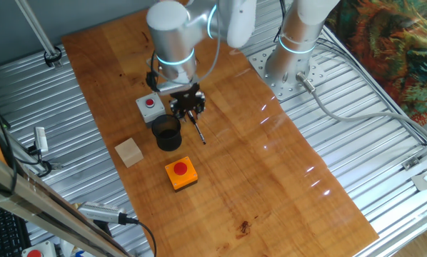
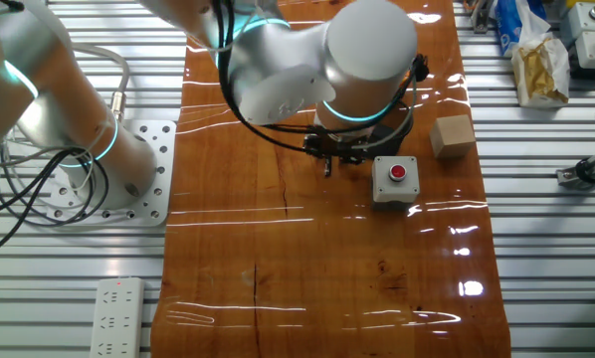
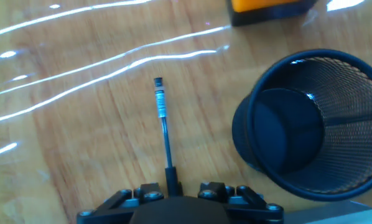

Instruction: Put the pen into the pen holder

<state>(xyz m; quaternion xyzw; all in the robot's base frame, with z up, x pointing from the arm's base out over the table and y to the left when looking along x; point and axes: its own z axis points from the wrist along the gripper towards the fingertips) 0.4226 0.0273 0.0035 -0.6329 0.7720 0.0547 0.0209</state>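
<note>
Wooden tabletop (image 1: pixel 270 164): long varnished board laid over a ribbed metal bench, glare streaks across it.

Arm: white Flexiv Rizon, base bolted to a perforated plate at the board's edge, wrist bent down over the middle of the board.

Gripper (image 1: pixel 188 104): black, two fingers, pointing down at the board; clenched on the pen, whose near end is pinched between the two fingers in the hand view (image 3: pixel 172 186). In the other fixed view the gripper (image 2: pixel 329 159) is mostly hidden beneath the wrist housing.

Pen (image 3: pixel 163 127): thin, dark shaft with a silvery section near its far end. Its near end is between the fingers, the shaft slanting away from the cup in the one fixed view (image 1: pixel 197 131). Whether the tip touches the board cannot be told.

Pen holder (image 1: pixel 167 133): black mesh cylinder, upright, open top, standing on the board just beside the gripper. In the hand view it (image 3: pixel 310 124) sits to the right of the pen, apart from it; the pen is outside the cup.

Grey box with red button (image 1: pixel 150 106): on the board, close behind the pen holder, next to the gripper.

Orange box with red button (image 1: pixel 181 173): on the board, near the pen holder on its opposite side.

Pale wooden block (image 1: pixel 129 152): near the board's edge, beside the pen holder.
</note>
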